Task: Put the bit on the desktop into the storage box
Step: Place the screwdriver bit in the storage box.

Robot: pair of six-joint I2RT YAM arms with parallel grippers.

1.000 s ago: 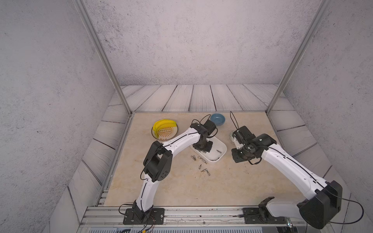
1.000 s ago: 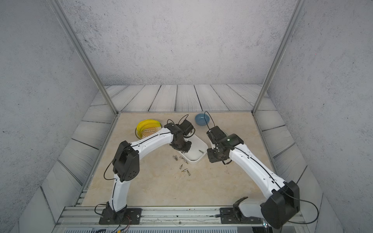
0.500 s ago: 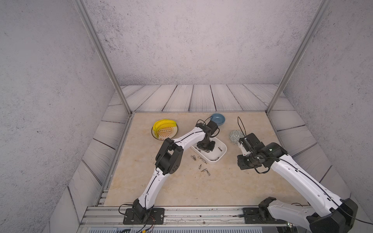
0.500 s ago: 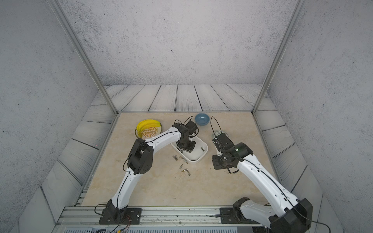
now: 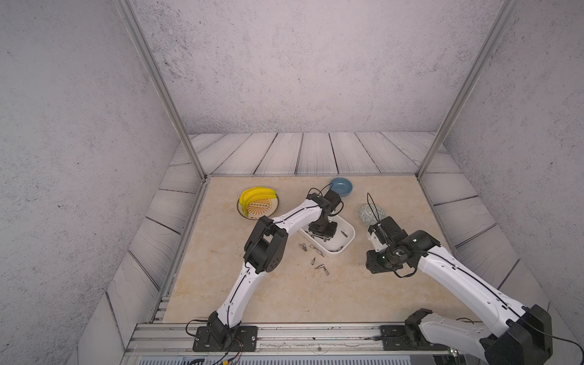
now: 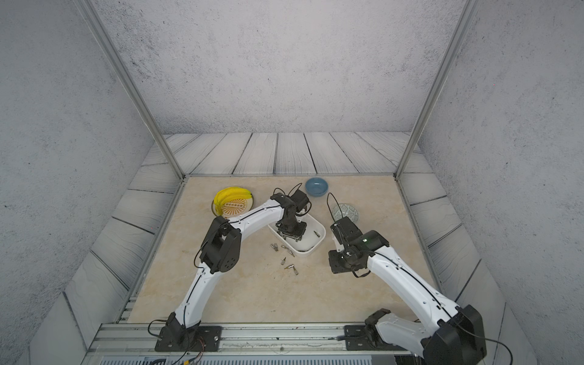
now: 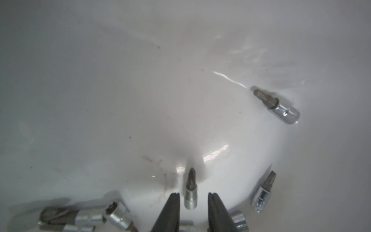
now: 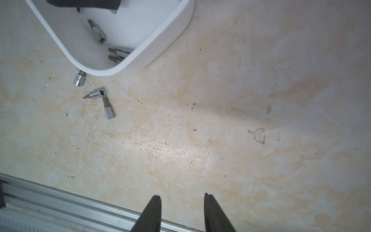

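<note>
Metal rail (image 5: 316, 335) runs along the bottom edge with both arm bases on it. The right arm's elbow is cut off at the lower right corner. Beige marbled surface (image 5: 284, 294) fills the middle, scuffed and speckled.

At bottom centre of the right wrist view the right pincer (image 8: 182, 194) stands moderately wide with nothing between the jaws, bare surface beyond.

Several loose bits (image 5: 322, 268) lie on the surface at frame centre, just below-left of the storage box (image 5: 344, 247); too small for a sure count.

The left pincer (image 7: 191, 193) reaches down into the box, jaws narrowly apart. One bit (image 7: 190, 200) lies between them with a gap on each side, not gripped. More boxed bits (image 7: 277, 106) are scattered around it, and a cluster at lower left of that view is cut off and blurred. In both top views the left wrist hides much of the box floor.

Patterned bowl (image 5: 366, 213) right of the box is partly covered by the right arm. Blue bowl (image 5: 341, 186) sits above the box, and a plate (image 5: 262, 210) with bananas (image 5: 252, 194) lies upper left.

Grey plank-print panels (image 5: 316, 151) ring the surface. Beyond them are speckled grey walls (image 5: 300, 63) and metal posts (image 5: 158, 85).
</note>
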